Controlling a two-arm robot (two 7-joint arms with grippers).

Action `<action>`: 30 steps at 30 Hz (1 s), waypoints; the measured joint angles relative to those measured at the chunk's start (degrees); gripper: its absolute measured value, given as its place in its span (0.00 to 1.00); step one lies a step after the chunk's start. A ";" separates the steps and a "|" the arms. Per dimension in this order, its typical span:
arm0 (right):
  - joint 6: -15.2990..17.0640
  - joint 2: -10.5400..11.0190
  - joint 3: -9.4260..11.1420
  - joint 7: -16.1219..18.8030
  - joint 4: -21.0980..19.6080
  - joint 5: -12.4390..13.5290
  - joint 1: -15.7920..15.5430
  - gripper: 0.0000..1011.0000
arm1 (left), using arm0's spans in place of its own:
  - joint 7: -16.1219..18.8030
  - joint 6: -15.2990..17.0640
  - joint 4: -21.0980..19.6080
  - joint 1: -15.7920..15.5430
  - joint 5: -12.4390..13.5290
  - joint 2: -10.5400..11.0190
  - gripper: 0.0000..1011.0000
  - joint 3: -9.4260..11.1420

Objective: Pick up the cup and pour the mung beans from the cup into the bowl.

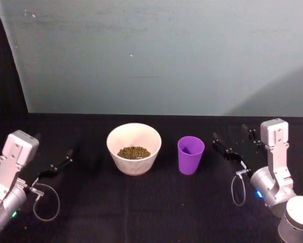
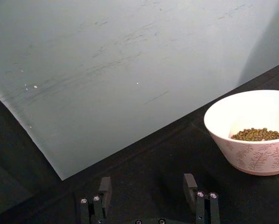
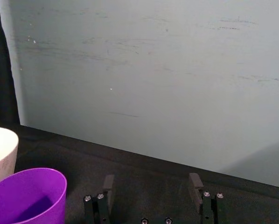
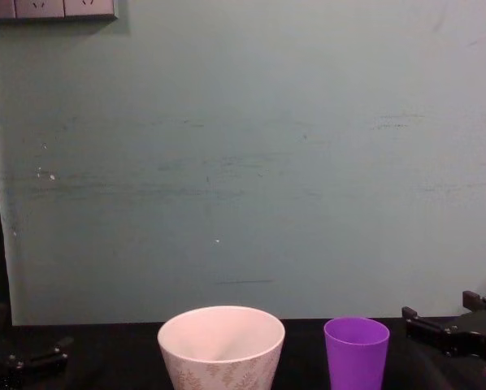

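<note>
a scuffed pale teal wall [image 4: 251, 162] stands behind a black table [image 1: 141, 202]; possibly wall sockets [image 4: 48, 8] sit up high.

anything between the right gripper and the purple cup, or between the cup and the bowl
Nothing visible. The right gripper sits open beside the cup with bare black table between them, and the bowl stands just past the cup, apart from it.

2 pale grey arms [image 1: 12, 167], black finger links, looped grey cables [image 1: 46, 205], silver screws.
</note>
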 joint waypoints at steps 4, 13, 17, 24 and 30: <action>0.00 0.02 0.00 0.10 0.00 0.13 0.02 0.99 | 0.00 0.00 0.00 0.00 0.00 0.00 1.00 0.00; 0.01 0.04 0.00 0.24 0.03 0.23 0.07 0.99 | 0.00 0.00 0.00 0.00 0.00 0.00 1.00 0.00; 0.02 0.03 0.00 0.28 0.05 0.25 0.09 0.99 | 0.00 0.00 0.00 0.00 0.00 0.00 1.00 0.00; 0.06 0.04 0.00 0.31 0.07 0.29 0.10 0.99 | 0.00 0.00 0.00 0.00 0.00 0.00 1.00 0.00; 0.08 0.03 0.00 0.33 0.06 0.31 0.10 0.99 | 0.00 0.00 0.00 0.00 0.00 0.00 1.00 0.00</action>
